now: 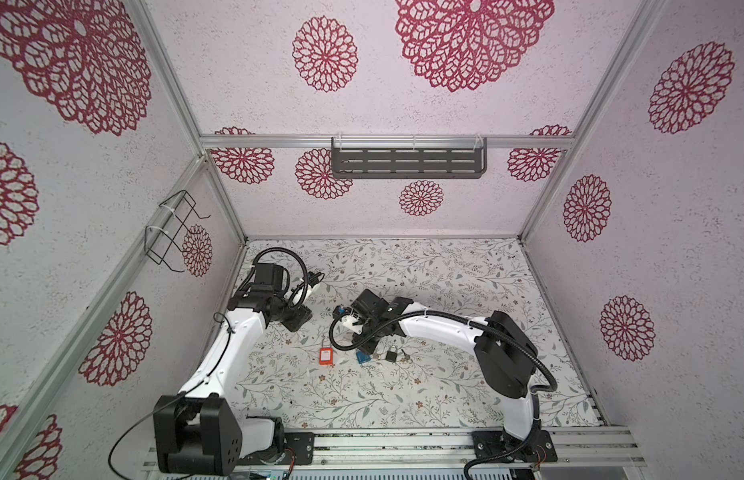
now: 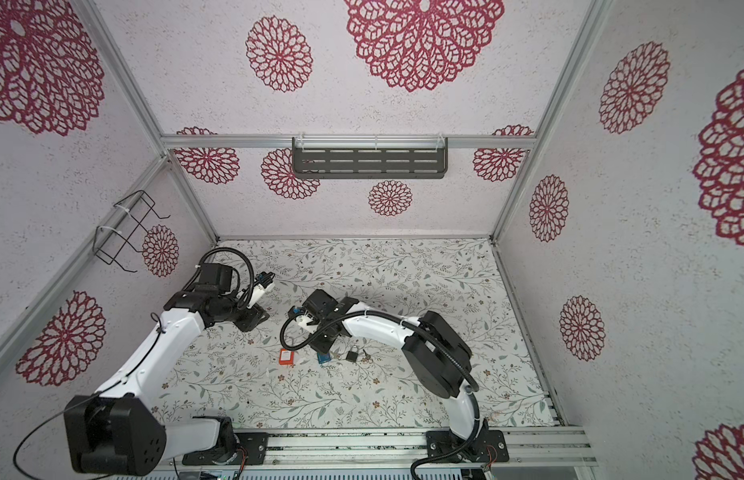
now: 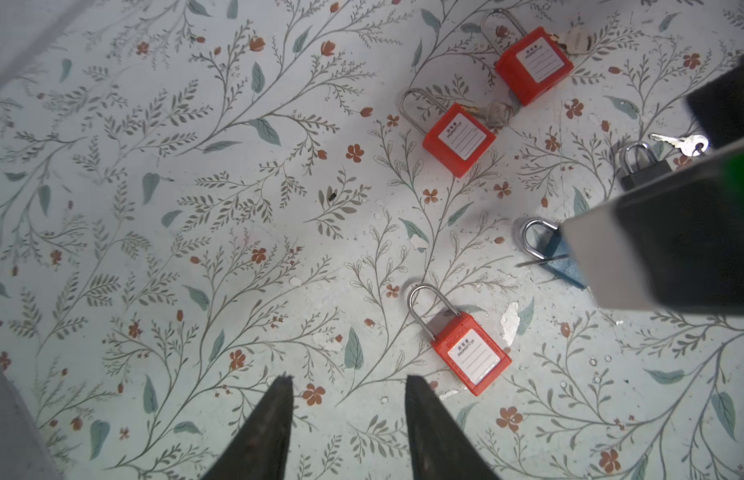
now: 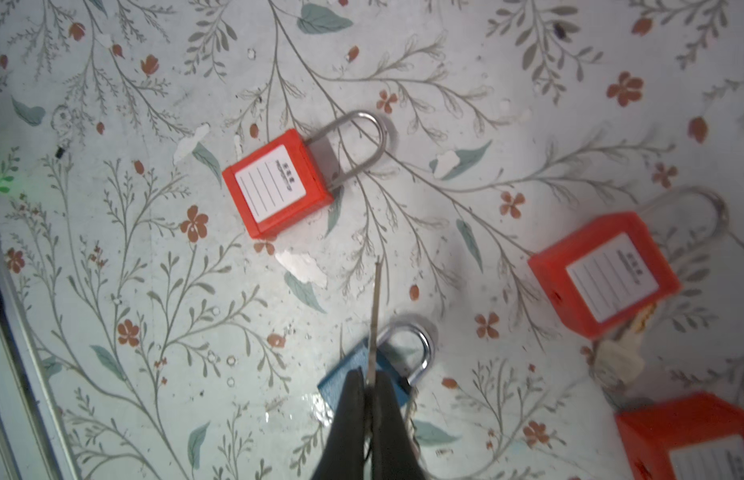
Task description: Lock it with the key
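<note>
My right gripper (image 4: 370, 376) is shut on the key (image 4: 375, 316), whose thin blade sticks out past the fingertips, edge-on. Directly beneath it on the floral mat lies a blue padlock (image 4: 345, 376) with a silver shackle (image 4: 422, 349); I cannot tell whether the shackle is latched. In both top views this gripper (image 1: 364, 347) hangs just above the blue padlock (image 1: 363, 358). My left gripper (image 3: 347, 378) is open and holds nothing. It hovers over bare mat, beside an orange padlock (image 3: 472, 357) and left of the right gripper. In a top view the left gripper (image 2: 249, 322) points down.
Two more orange padlocks (image 3: 459, 139) (image 3: 534, 70) lie further off, each with a pale key at its base. A black padlock (image 3: 644, 172) and a loose silver key (image 3: 680, 143) lie beside the right gripper. A dark shelf (image 1: 407, 162) and a wire rack (image 1: 174, 232) hang on the walls.
</note>
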